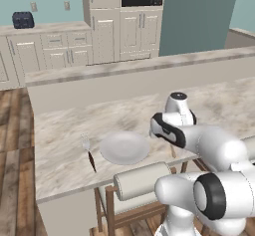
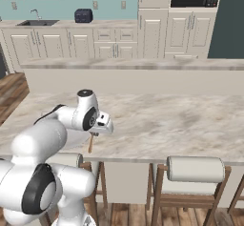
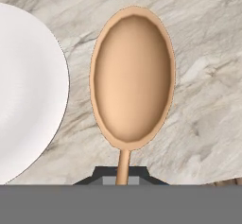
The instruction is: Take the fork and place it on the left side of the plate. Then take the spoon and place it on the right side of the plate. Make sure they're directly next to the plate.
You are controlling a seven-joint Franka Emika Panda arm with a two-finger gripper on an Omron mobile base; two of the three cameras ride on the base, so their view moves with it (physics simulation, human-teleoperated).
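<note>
Now the fingers [image 3: 124, 178] are clenched on the wooden spoon's [image 3: 132, 76] handle, its long axis alongside the plate's [image 3: 28, 95] right rim, just apart; the fork [image 1: 88, 153] lies left on the worktop [image 1: 60, 130].

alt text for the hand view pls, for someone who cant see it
A wooden spoon seen from above, its oval bowl pointing away and its thin handle running down between the gripper fingertips, which are shut on it. The curved edge of a white plate sits beside it, over a marbled counter.
</note>
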